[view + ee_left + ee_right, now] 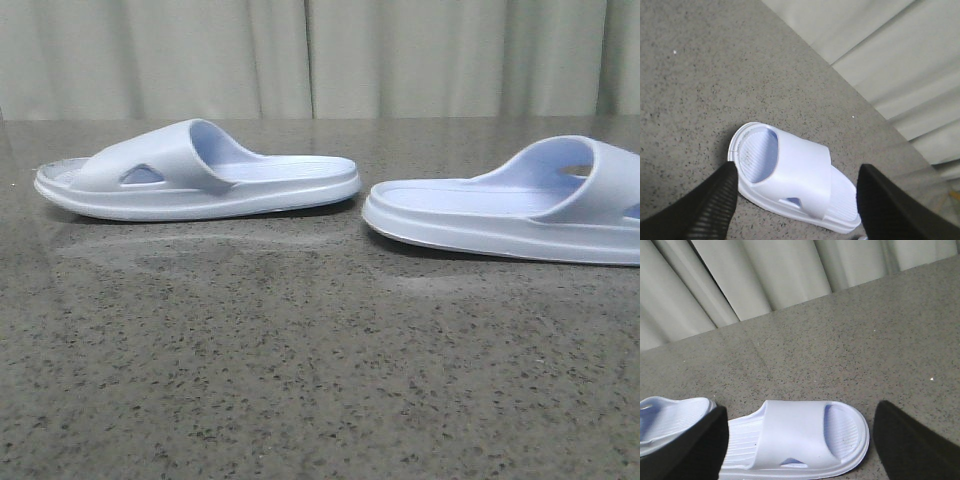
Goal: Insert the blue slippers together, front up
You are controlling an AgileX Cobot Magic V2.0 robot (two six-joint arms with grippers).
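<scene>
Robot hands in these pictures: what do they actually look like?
Only the fingers show, in the two wrist views. The left hand has two black fingers, broad and wedge-shaped, with fine ribbed grip faces. The right hand has the same black fingers, though their texture is unclear. No cables, markings or arms are visible, and the front view shows neither hand.

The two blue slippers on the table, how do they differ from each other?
The left slipper points its toe to the left; the right slipper points its toe to the right, so their heels face each other with a gap between. The left one shows whole in the front view; the right one is cut off by the picture's edge. Both are pale blue, sole down on the speckled table.
</scene>
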